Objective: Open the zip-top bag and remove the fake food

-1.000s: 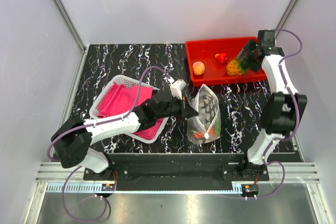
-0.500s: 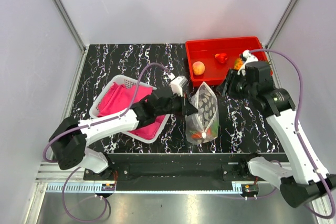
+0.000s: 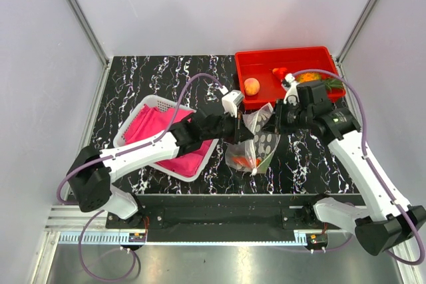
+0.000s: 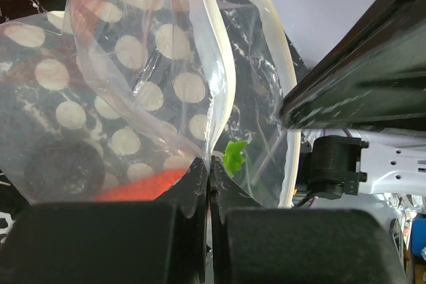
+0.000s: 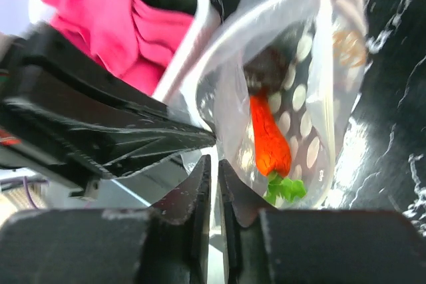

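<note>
The zip-top bag point(image 3: 261, 143), clear with pale dots, hangs between both grippers over the middle of the table. My left gripper point(image 3: 241, 132) is shut on its left wall; in the left wrist view the jaws point(image 4: 210, 167) pinch the film. My right gripper point(image 3: 271, 123) sits at the bag's upper right rim. Its jaws point(image 5: 216, 159) are closed to a thin slit on the plastic. An orange carrot point(image 5: 269, 138) with green leaves point(image 5: 286, 187) lies inside the bag point(image 5: 313, 64). More fake food lies in the red tray point(image 3: 279, 51): a peach fruit point(image 3: 251, 86), a red piece point(image 3: 279, 71) and the pineapple point(image 3: 313, 78).
A white mesh basket point(image 3: 150, 104) with pink cloth point(image 3: 156, 131) stands left of the bag, under the left arm. The red tray sits at the back right, just behind the right gripper. Grey walls close in the table on three sides.
The right arm swung from the red tray down to the bag and its jaws closed. The bag shifted from upright to stretched between the two grippers.
</note>
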